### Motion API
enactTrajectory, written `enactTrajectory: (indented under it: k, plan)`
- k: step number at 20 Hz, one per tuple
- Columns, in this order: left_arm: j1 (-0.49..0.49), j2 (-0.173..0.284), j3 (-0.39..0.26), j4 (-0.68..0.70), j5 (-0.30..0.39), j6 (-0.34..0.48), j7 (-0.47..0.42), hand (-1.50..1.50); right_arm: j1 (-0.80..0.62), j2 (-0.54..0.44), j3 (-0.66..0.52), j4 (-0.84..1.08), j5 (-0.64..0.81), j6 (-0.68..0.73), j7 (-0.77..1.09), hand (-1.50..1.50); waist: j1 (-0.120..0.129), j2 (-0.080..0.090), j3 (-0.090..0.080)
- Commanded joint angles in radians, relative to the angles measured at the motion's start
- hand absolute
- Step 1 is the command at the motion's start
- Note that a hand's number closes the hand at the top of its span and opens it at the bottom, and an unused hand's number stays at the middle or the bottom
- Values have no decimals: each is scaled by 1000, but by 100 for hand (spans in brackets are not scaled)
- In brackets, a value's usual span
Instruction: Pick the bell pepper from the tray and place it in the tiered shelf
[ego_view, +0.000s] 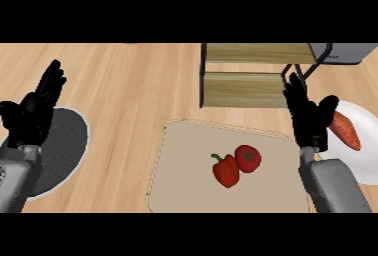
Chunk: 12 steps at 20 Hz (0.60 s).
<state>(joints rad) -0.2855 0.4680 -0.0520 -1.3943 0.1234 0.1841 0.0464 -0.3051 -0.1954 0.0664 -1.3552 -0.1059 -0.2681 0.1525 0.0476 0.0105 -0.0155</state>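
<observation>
I am seeing the bell pepper lying on the tray, touching or just beside a tomato on its right. The left robot hand is resting open at the left edge, fingers up, above a grey plate. The right robot hand is standing open too, holding nothing, by the tray's far right corner. Behind it the tiered shelf is sitting on the table. A white plate is carrying what looks like a sweet potato.

bright even light, soft shadows under the tiered shelf.
</observation>
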Motion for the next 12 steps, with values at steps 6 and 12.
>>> enactTrajectory:
  k: [6, 12]
  plan:
    - [205, -115, 9, 121, 137, -41, 134, 0, 7, -191, -20, -201, 19, 205, -293, 150, -59, -17, 15]
    - [276, -136, -2, 65, 173, -103, 163, 0, 226, -252, -62, -56, 29, 257, -297, -150, -50, -12, 16]
